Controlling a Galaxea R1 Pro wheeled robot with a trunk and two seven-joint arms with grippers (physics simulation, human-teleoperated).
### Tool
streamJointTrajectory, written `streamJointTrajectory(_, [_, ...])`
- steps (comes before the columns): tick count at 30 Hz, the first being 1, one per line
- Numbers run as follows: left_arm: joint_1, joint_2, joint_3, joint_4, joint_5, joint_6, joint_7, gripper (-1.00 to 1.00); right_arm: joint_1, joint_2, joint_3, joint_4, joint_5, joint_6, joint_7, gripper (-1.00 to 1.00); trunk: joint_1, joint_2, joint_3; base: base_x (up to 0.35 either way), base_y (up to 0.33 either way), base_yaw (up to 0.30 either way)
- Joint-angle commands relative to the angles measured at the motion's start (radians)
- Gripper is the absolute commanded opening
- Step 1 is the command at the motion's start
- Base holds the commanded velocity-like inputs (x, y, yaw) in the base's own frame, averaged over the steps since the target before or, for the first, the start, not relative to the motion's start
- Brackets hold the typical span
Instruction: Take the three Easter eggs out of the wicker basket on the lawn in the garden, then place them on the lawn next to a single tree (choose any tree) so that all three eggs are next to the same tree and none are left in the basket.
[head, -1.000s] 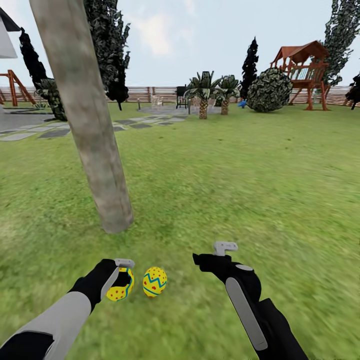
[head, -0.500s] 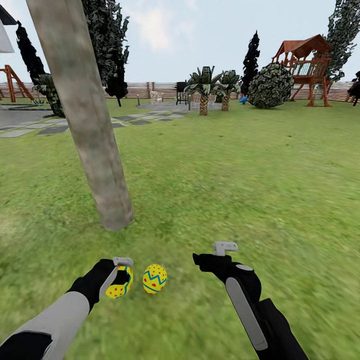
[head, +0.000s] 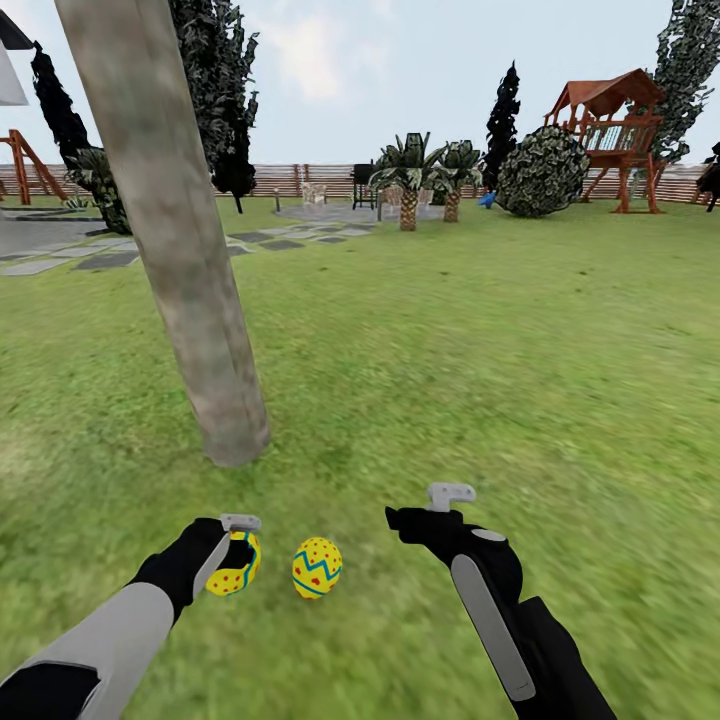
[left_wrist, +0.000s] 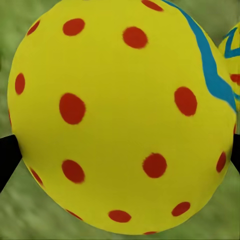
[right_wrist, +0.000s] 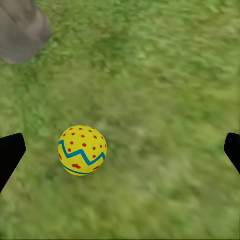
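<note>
The tree (head: 200, 300) rises with a thick pale leaning trunk from the lawn (head: 480, 360) at left. My left gripper (head: 232, 560) is shut on a yellow Easter egg (head: 230, 575) with red dots, low over the grass in front of the trunk. In the left wrist view this egg (left_wrist: 120, 115) sits between the dark fingertips (left_wrist: 7, 155). A second Easter egg (head: 316, 568) with a blue zigzag lies on the grass just right of it, and is seen as the egg (right_wrist: 82, 150) on the ground. My right gripper (head: 425, 505) hangs open and empty to its right. The wicker basket is out of view.
A grey stepping-stone path (head: 90, 262) runs behind the trunk at left. Palms (head: 410, 185), a round bush (head: 542, 170) and a red playset (head: 610, 130) stand far back by the wooden fence (head: 300, 180). Open grass stretches right and ahead.
My left gripper with its egg has shifted slightly left, so the gap to the egg on the grass is a little wider. The right arm has not moved.
</note>
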Motion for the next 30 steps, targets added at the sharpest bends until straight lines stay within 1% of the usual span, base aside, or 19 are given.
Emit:
streamJointTrajectory(1, [0.0,0.002,-0.008,-0.002,0.01,0.004,0.008,-1.0,-0.001,0.0,0.001,-0.001,-0.01,0.003,-0.01,1.0,0.0,0.0,-0.001,0.078,0.049,0.0])
streamJointTrajectory(11, [0.001,0.002,-0.005,-0.008,0.013,0.002,0.007,-1.0,-0.001,0.0,-0.001,-0.001,-0.012,0.003,-0.01,1.0,0.0,0.0,-0.001,0.013,0.008,0.0])
streamJointTrajectory(13, [0.001,0.001,-0.005,-0.01,0.014,0.0,0.007,-1.0,-0.001,0.0,-0.001,-0.001,-0.011,0.003,-0.01,1.0,0.001,-0.001,-0.009,0.0,0.0,0.0])
streamJointTrajectory(18, [0.001,0.002,-0.003,-0.011,0.015,-0.031,0.007,-1.0,-0.001,0.0,0.0,-0.001,-0.009,0.003,-0.01,1.0,0.003,-0.002,-0.028,0.0,0.0,0.0])
streamJointTrajectory(25, [0.001,0.002,-0.003,-0.015,0.016,-0.039,0.007,-1.0,-0.001,0.0,0.001,-0.001,-0.007,0.002,-0.01,1.0,0.006,-0.004,-0.055,0.0,0.0,0.0])
streamJointTrajectory(30, [0.001,0.002,-0.003,-0.015,0.014,-0.076,0.007,-1.0,-0.001,0.0,0.001,-0.001,-0.007,0.002,-0.01,1.0,0.009,-0.005,-0.074,0.0,0.0,0.0])
